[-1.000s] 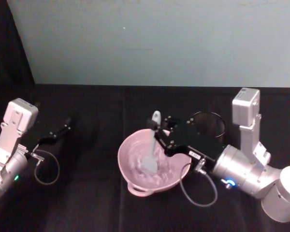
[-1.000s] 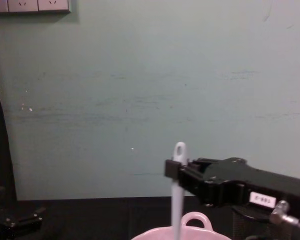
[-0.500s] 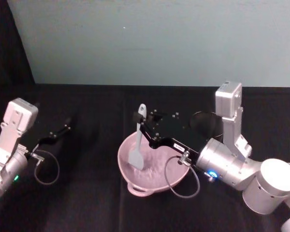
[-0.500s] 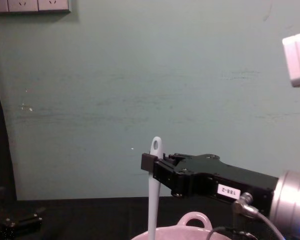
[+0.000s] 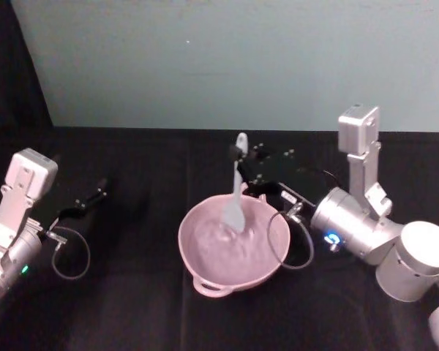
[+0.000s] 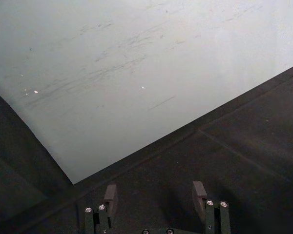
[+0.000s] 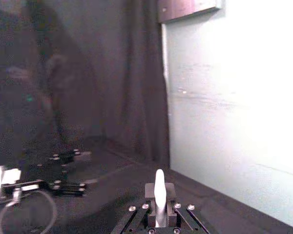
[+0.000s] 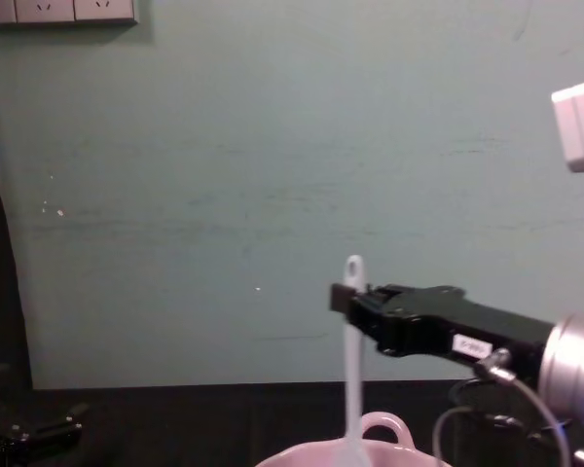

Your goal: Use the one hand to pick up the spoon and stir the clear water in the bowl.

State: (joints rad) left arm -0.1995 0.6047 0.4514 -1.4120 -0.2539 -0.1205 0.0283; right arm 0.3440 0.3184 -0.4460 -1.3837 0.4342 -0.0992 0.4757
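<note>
The pale pink bowl (image 5: 192, 256) sits on the black table in front of me; its loop handle (image 8: 381, 426) pokes up in the chest view. My right gripper (image 5: 238, 154) is shut on the upper handle of the white spoon (image 5: 235, 205), just below the hole at its end. The spoon (image 8: 351, 362) hangs nearly upright, its flat blade down inside the bowl near the far rim. In the right wrist view the spoon's handle (image 7: 159, 194) stands clamped between the fingers. My left gripper (image 6: 155, 195) rests open and empty at the table's left, also seen as the left gripper (image 5: 93, 197) in the head view.
A black wire-mesh cup (image 5: 323, 175) stands behind the right arm, partly hidden by it. A cable (image 5: 287, 241) loops from the right wrist beside the bowl's right rim. A pale green wall (image 5: 227, 58) closes the table's far edge. Black cloth covers the table.
The right gripper has carried the spoon from the bowl's left side back rightward and toward the far rim. The left arm has stayed still.
</note>
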